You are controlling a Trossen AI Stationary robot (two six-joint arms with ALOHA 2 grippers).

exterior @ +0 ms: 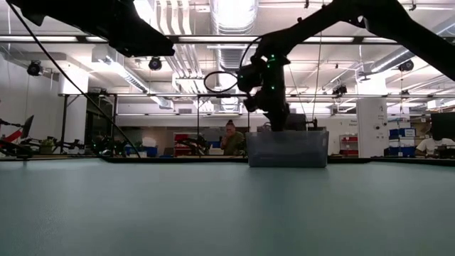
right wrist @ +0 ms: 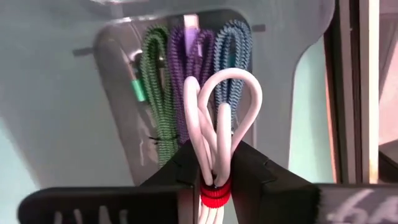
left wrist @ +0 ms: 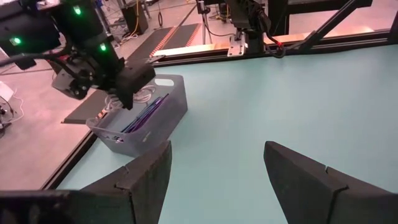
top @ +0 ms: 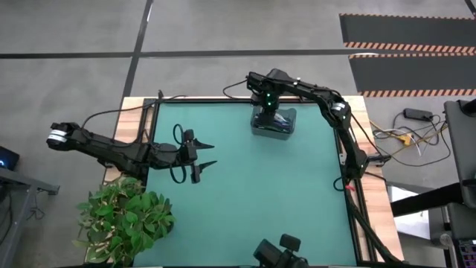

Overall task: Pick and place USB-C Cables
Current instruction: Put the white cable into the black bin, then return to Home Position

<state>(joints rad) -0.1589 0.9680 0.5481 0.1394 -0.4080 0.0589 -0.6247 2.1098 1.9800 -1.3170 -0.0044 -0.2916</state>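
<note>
My right gripper [right wrist: 214, 167] is shut on a white USB-C cable bundle [right wrist: 221, 106] with a red band. It reaches down into the grey translucent bin [top: 273, 125] at the table's far edge. The bin also shows in the low view [exterior: 288, 149] and the left wrist view [left wrist: 140, 121]. On the bin floor beyond the white loops lie a green bundle [right wrist: 155, 93], a purple one [right wrist: 186, 62] and a blue one [right wrist: 233, 56], side by side. My left gripper [top: 206, 155] hovers open over the table's left part, touching nothing. My right gripper pinches the white bundle between its two fingers just above the red band [right wrist: 214, 194], near one end of the bundle. The fingers come from above, pointing down into the bin, and lie along the bundle. The white loops [right wrist: 227, 84] stick out ahead of the fingertips over the other cables.
A potted green plant [top: 123, 216] stands at the table's near left corner. The bin's walls [right wrist: 62, 93] close around my right gripper. A dark camera mount [top: 279, 251] sits at the near edge. The green mat [top: 260, 193] between the arms is bare. People sit in the room beyond.
</note>
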